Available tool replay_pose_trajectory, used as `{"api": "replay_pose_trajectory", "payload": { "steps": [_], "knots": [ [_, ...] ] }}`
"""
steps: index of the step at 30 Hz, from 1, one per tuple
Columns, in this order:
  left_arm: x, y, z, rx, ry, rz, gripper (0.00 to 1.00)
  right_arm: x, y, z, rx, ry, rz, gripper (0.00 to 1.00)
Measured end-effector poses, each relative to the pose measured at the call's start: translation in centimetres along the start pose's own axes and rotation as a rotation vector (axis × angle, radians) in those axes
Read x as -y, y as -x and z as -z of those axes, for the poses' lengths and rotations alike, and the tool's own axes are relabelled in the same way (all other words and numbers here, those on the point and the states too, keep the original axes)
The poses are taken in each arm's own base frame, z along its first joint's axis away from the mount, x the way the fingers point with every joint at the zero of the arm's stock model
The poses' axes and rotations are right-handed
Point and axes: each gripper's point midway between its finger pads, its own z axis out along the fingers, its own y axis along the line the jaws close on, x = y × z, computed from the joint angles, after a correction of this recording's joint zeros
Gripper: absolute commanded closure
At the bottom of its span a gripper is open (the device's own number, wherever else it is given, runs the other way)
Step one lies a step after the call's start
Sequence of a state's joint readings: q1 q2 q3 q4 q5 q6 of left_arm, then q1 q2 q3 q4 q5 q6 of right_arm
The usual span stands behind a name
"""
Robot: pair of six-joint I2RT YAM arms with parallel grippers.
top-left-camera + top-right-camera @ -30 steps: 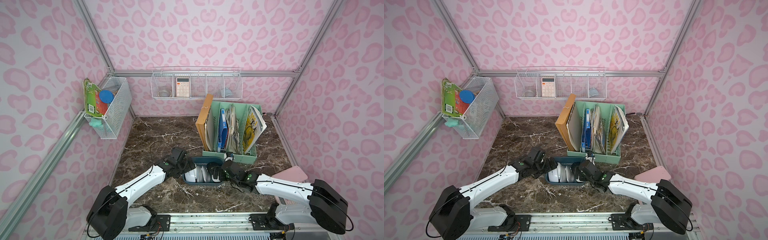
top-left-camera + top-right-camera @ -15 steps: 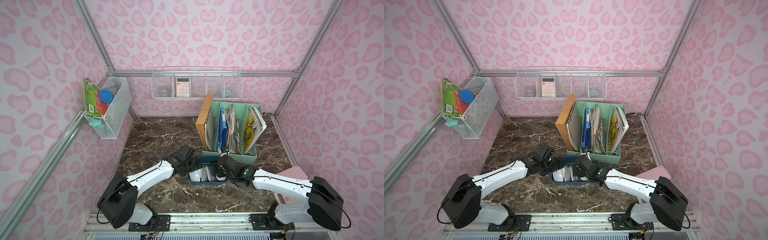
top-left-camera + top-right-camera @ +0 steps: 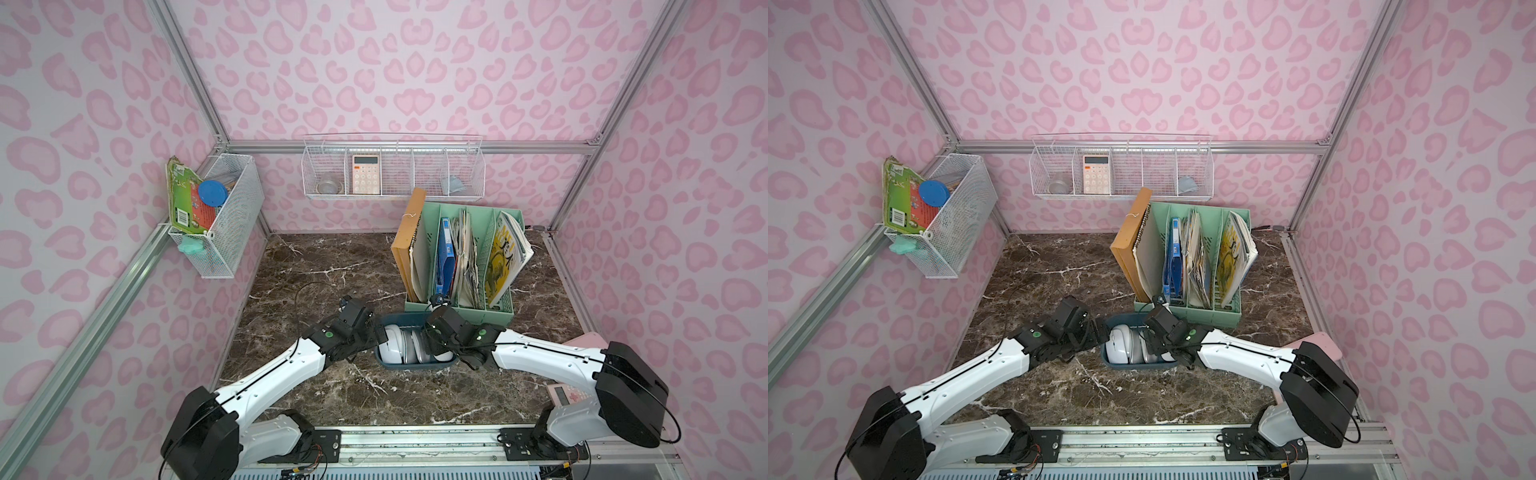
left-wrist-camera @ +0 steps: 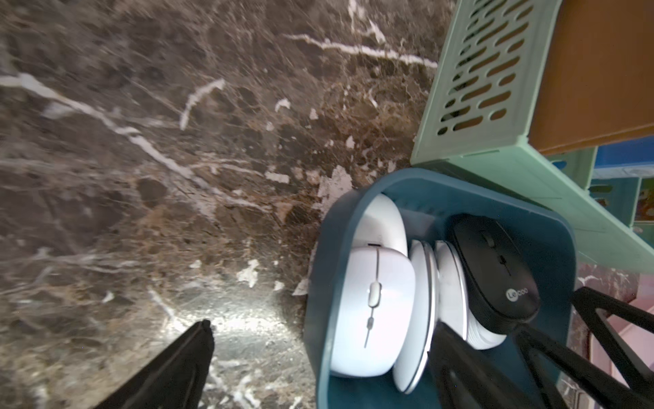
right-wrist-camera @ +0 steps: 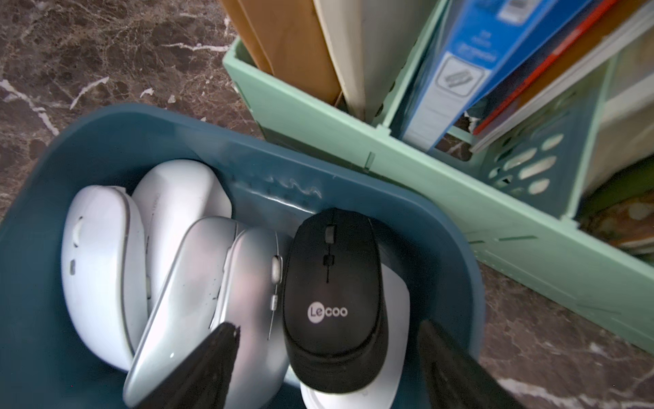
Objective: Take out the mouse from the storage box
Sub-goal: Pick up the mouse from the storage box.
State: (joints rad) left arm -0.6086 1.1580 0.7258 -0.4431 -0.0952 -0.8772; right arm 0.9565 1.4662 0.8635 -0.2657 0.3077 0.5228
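The dark marble tabletop carries many of the things here. Toward the back right stands the mint-green file organiser, upright and stuffed with a brown pad, a blue folder and magazines. Just in front of it, close against its front wall, sits the teal storage box; whether the two touch I cannot tell.

The left arm and the right arm reach in from the near edge and meet over that box. The left pincer is spread wide at the box's left end. One finger is outside over bare marble and the other is inside among the mice, so it straddles the end wall and the white mouse lying beside it. The right pincer is spread too, low over the box's right end, holding nothing.

Inside, the mice are packed side by side, with two silver mice leaning on edge in the middle. The black mouse, marked Lecoo, lies at the right end on top of another white one. It sits between the right pincer's fingers with a gap on each side.
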Motion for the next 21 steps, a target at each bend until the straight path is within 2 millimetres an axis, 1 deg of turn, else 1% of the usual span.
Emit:
{"api": "replay_pose_trajectory", "payload": {
  "steps": [5, 11, 15, 21],
  "knots": [
    [-2.5, 0.4, 2.1, 0.094, 0.026, -0.018, 0.01, -0.1, -0.4, -0.6, -0.044, 0.008, 0.044, 0.21],
    [-4.4, 0.9, 4.2, 0.199, 0.029, -0.025, 0.01, -0.4, -0.8, -1.4, -0.096, 0.004, 0.1, 0.23],
    [-5.1, 0.8, 4.6, 0.228, 0.032, -0.037, 0.01, -0.3, -1.1, -1.8, -0.118, -0.007, 0.127, 0.23],
    [-5.6, 0.8, 4.6, 0.242, 0.051, -0.044, 0.01, -0.1, -1.5, -2.3, -0.155, -0.026, 0.161, 0.25]
  ]
}}
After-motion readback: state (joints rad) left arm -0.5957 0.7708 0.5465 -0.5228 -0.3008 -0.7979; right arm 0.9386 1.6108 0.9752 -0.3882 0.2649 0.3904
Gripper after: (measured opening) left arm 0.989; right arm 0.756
